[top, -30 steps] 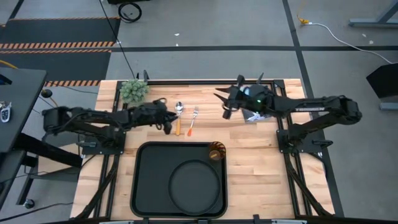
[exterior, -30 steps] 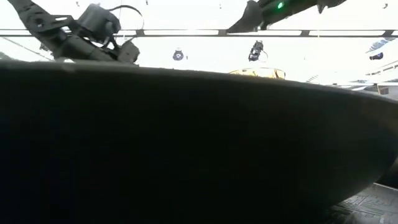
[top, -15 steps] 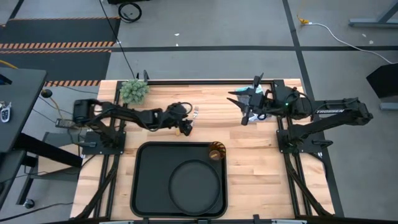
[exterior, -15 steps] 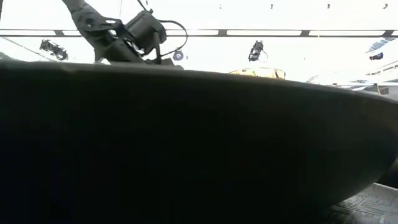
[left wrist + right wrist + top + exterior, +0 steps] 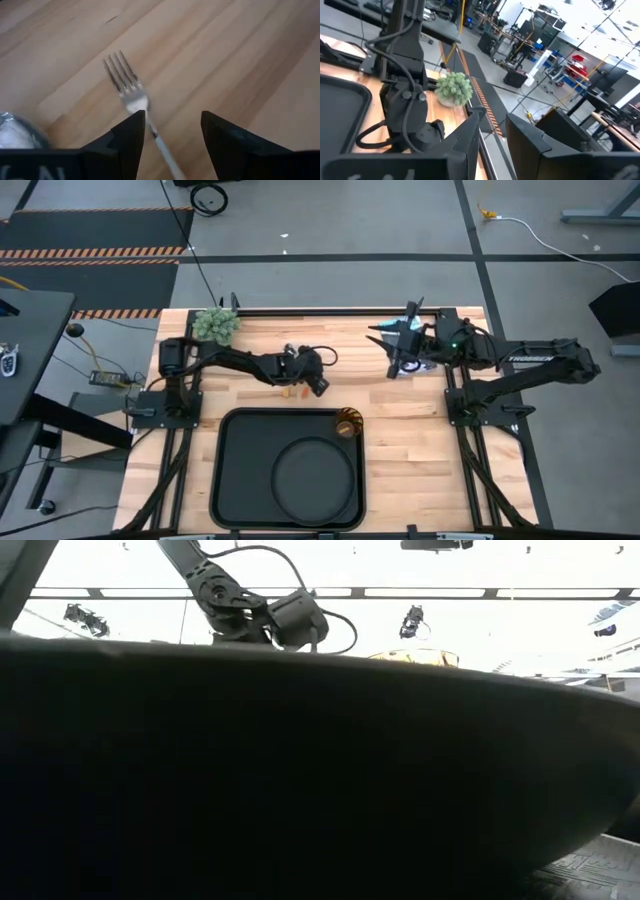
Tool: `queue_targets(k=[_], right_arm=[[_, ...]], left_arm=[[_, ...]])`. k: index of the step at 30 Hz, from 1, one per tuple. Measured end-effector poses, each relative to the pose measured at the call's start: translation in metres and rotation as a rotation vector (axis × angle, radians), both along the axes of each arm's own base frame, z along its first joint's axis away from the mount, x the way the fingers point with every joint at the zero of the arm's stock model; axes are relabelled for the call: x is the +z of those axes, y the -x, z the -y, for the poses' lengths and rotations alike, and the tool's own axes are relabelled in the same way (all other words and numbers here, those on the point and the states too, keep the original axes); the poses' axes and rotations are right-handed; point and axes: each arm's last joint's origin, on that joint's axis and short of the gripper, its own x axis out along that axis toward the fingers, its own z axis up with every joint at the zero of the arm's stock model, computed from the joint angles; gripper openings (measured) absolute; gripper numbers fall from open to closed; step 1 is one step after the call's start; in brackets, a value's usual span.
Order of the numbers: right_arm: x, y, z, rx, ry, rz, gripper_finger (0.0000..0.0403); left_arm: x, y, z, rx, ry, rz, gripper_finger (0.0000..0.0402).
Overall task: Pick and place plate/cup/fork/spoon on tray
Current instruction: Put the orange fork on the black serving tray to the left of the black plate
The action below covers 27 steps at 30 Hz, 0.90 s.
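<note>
The fork (image 5: 127, 87) lies flat on the wooden table, tines toward the far side. My left gripper (image 5: 172, 117) is open just above it, one finger on each side of its neck. Beside it shows the spoon's silver bowl (image 5: 15, 130). In the high view my left gripper (image 5: 320, 385) covers both, and only two small handle ends show. The round plate (image 5: 312, 478) lies in the black tray (image 5: 225, 470), with the amber cup (image 5: 348, 423) at the tray's far right corner. My right gripper (image 5: 392, 350) waits open at the far right, holding nothing.
A small green plant (image 5: 215, 325) stands at the table's far left corner. A small pale object (image 5: 408, 366) lies under my right arm. The low view is mostly blocked by a dark wall close to the camera. Bare wood lies right of the tray.
My left gripper has gone toward the table's right edge, passing over the spoon to the fork, which it now hides in the high view. My right gripper drew back toward the table's right edge, then stayed still.
</note>
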Motion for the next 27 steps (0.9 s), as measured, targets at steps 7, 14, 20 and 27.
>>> queue_targets(k=[7, 14, 20, 27], right_arm=[[-0.001, 0.001, 0.006, -0.01, 0.011, -0.015, 0.0103], [-0.001, 0.001, 0.007, 0.02, 0.016, -0.021, 0.0103], [-0.001, 0.001, 0.007, 0.023, 0.026, -0.026, 0.0103], [-0.001, 0.001, 0.007, 0.023, 0.025, -0.026, 0.0103]], left_arm=[[-0.009, 0.004, -0.006, 0.06, 0.044, -0.024, 0.0203], [-0.01, 0.006, -0.009, 0.077, 0.095, -0.025, 0.0196], [-0.012, 0.008, -0.007, 0.07, 0.121, -0.056, 0.0148], [-0.013, 0.011, -0.007, 0.029, 0.095, -0.111, 0.0091]])
